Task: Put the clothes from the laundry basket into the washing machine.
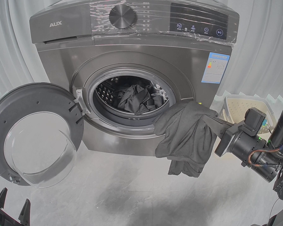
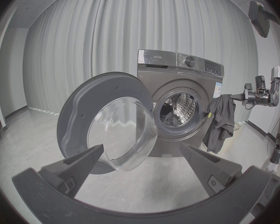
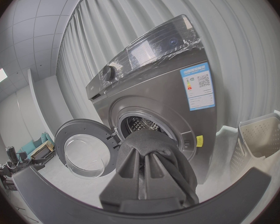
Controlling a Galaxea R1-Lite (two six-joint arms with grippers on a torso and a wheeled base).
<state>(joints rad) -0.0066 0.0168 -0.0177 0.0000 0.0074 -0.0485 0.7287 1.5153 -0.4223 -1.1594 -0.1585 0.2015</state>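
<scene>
Clenched on the dark garment (image 1: 185, 132), my right tool (image 3: 143, 155) hangs it lengthwise downward, drum opening (image 1: 132, 94) just ahead; my released left tool (image 2: 140, 146) lies farther off.

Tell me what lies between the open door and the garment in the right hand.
In the head view, the drum opening, with dark clothes already inside, lies between them.

Bright diffuse light; wrist views fisheye, dark-cornered.

Laundry basket (image 1: 242, 105) right of washing machine (image 1: 63, 60); basket empty
</scene>
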